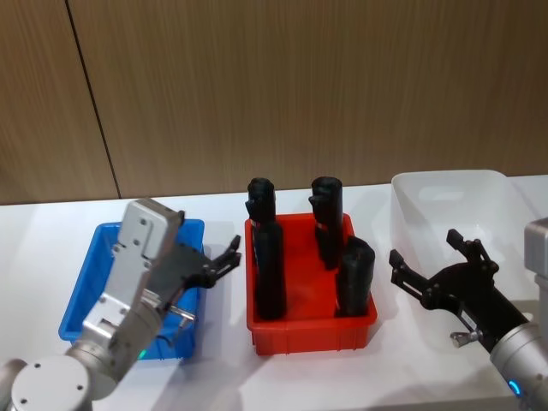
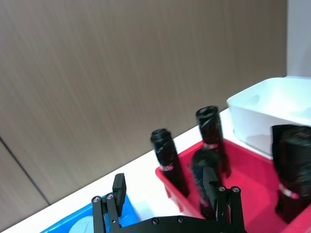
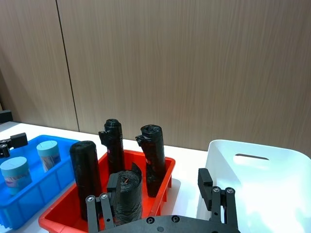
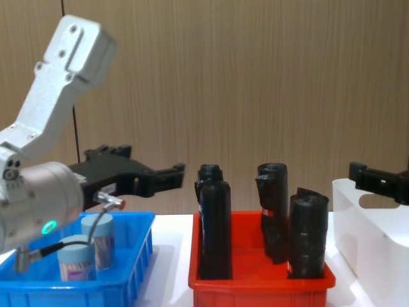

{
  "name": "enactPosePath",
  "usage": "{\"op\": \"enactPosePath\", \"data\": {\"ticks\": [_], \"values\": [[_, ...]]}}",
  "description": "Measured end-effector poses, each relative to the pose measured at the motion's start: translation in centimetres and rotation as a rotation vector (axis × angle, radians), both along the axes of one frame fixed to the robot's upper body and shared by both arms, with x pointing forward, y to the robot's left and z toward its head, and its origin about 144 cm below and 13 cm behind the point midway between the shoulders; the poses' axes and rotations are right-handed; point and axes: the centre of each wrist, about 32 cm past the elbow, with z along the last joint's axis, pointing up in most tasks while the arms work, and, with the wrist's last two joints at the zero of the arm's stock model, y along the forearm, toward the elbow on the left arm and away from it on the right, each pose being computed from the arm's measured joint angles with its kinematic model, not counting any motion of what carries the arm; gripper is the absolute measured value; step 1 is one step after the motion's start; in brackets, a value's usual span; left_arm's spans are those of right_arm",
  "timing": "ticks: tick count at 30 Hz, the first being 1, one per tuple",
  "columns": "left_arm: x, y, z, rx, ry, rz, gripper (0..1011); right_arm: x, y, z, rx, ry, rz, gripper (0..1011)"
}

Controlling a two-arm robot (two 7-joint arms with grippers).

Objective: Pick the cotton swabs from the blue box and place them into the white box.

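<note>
Chest view showed two cotton swabs (image 4: 78,262) standing in the blue box (image 4: 96,291); in head view the left arm covered that part. Left gripper (image 4: 163,178) hung above the box's right edge, fingers spread, empty. Right gripper (image 1: 424,250), likewise spread and empty, hovered at the white box (image 1: 445,177) beside the red bin (image 1: 312,330).
</note>
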Motion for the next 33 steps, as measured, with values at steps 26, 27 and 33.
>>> {"op": "enactPosePath", "data": {"ticks": [26,27,33], "values": [[2.7,6.2,-1.0,-0.107,0.181,0.203,1004,0.0,0.0,0.0,0.000,0.000,0.000,1002],[2.7,6.4,-1.0,-0.115,0.194,0.217,1004,0.0,0.0,0.0,0.000,0.000,0.000,1002],[2.5,6.9,-1.2,-0.141,0.238,0.261,1004,0.0,0.0,0.0,0.000,0.000,0.000,1002]]}}
